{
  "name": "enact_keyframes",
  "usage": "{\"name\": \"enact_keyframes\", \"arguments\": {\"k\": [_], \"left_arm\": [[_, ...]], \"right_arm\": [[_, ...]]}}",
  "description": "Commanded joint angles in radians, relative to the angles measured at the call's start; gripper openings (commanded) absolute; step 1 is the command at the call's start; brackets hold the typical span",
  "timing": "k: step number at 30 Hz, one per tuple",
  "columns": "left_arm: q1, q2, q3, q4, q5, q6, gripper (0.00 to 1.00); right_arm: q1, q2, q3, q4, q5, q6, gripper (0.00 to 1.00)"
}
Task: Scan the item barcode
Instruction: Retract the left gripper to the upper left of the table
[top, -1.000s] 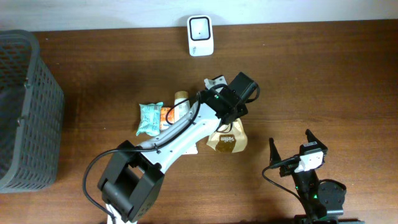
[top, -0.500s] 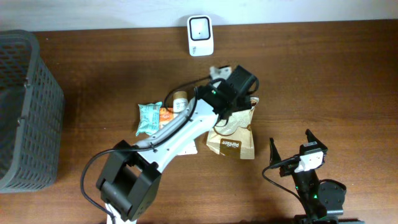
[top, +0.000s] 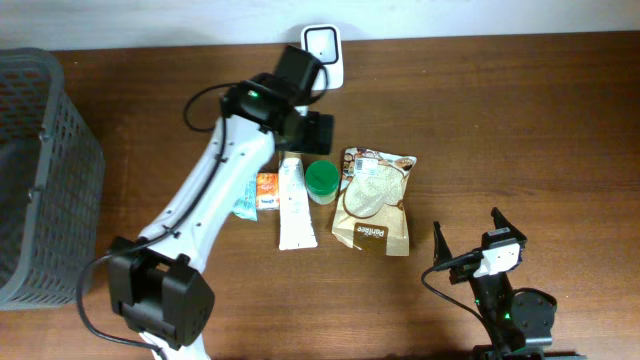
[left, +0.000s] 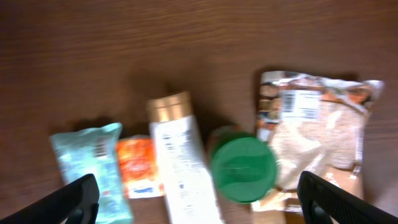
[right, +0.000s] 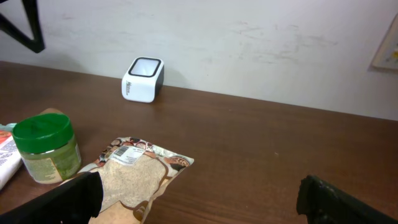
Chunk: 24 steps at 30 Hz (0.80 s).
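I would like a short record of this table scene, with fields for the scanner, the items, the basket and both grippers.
scanner: white scanner, at the far table edge by the wall
items: grain bag, green-lidded jar, white tube, orange packet, teal packet, grouped mid-table
basket: grey basket, on the robot's left side
left gripper: open, holding nothing, between scanner and items
right gripper: open, holding nothing, apart from the items
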Motion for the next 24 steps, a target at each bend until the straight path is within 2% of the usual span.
{"name": "enact_keyframes", "arguments": {"k": [1,6,11,15,24], "left_arm": [[0.053,-0.025,0.010,-0.016,0.010,0.121,0.99],[0.259,-0.025,0.010,0.011,0.098,0.135,0.99],[0.443,-0.025,0.010,0.008,0.101,0.135,0.99],[0.490,-0.025,0.008,-0.003,0.124,0.135,0.99],[0.496,-0.024,0.008,-0.014,0.130,0.132,0.99]], "right_arm": [[0.002,-0.008,-0.008,-0.003,0.003,0.007,0.98],[0.002,-0.008,-0.008,-0.003,0.003,0.007,0.98],[0.002,-0.008,-0.008,-0.003,0.003,0.007,0.98],[0.002,-0.008,-0.008,-0.003,0.002,0.007,0.98],[0.002,-0.006,-0.008,0.000,-0.040,0.021,0.98]]}}
